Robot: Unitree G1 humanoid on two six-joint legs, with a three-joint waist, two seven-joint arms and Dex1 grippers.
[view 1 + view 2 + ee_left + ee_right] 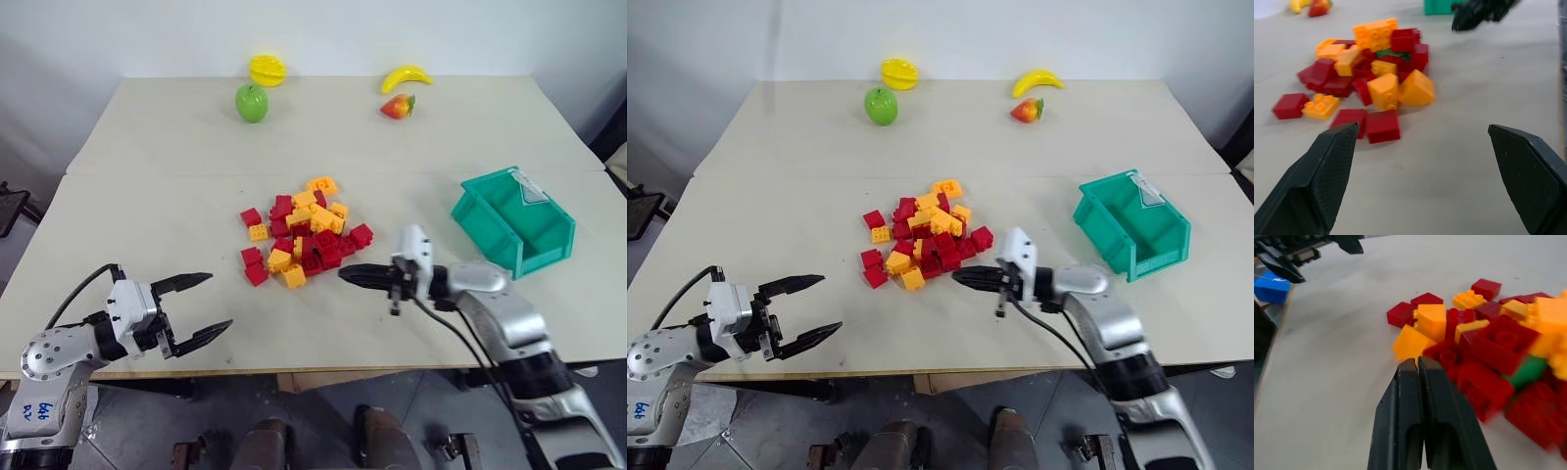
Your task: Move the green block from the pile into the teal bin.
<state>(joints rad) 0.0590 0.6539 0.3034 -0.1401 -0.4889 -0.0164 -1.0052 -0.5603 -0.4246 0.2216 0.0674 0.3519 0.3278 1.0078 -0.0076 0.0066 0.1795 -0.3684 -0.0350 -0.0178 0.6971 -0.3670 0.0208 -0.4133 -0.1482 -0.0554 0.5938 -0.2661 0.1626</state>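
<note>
At table centre: the pile (300,235) of red and orange bricks lies loose on the table (147,196).
Green block: buried in the pile and largely covered; a green patch (1531,371) shows between red bricks in the right wrist view, and a sliver (1392,53) near the pile's top in the left wrist view.
Teal bin: the teal bin (513,221) sits empty at about 3 o'clock from the pile, well apart from it.
Right gripper: the right gripper (345,275) is pinched together and holds nothing, its tip near the pile's 5 o'clock edge, pointing at the bricks.
Left gripper: the left gripper (209,305) is spread wide and empty, at about 8 o'clock from the pile, clear of it.
Step in hand: probably the approach, or nudging bricks aside with the closed tip; nothing is grasped yet.
Next move: likely to uncover the green block, part the fingers over it, then close on it alone without dragging neighbours.
</note>
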